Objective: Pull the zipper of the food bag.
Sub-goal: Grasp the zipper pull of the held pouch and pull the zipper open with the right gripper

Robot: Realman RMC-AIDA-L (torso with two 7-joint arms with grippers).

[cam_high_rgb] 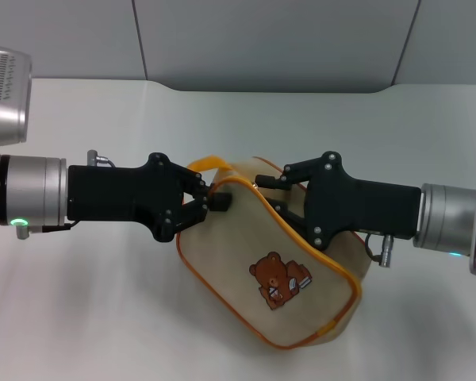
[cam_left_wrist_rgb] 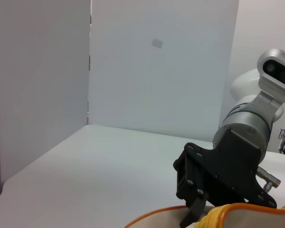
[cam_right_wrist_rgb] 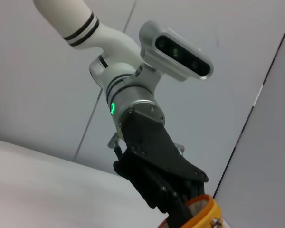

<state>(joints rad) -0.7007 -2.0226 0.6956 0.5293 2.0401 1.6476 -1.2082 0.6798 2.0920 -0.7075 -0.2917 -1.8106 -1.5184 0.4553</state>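
The food bag [cam_high_rgb: 254, 262], beige with orange piping and a brown bear print, lies on the white table [cam_high_rgb: 79, 317] between my two grippers. My left gripper [cam_high_rgb: 219, 198] is shut on the bag's near end, just under the orange loop handle [cam_high_rgb: 206, 164]. My right gripper [cam_high_rgb: 268, 195] is open, with its fingers straddling the bag's top edge from the other side. The orange zipper [cam_left_wrist_rgb: 212, 219] shows as a ridged band in the left wrist view, under the right gripper [cam_left_wrist_rgb: 194, 214]. A small silver bit by the left gripper [cam_right_wrist_rgb: 180, 209] in the right wrist view may be the pull tab [cam_right_wrist_rgb: 215, 221].
Grey wall panels [cam_high_rgb: 270, 40] stand behind the table. In the head view, white table surface lies on every side of the bag.
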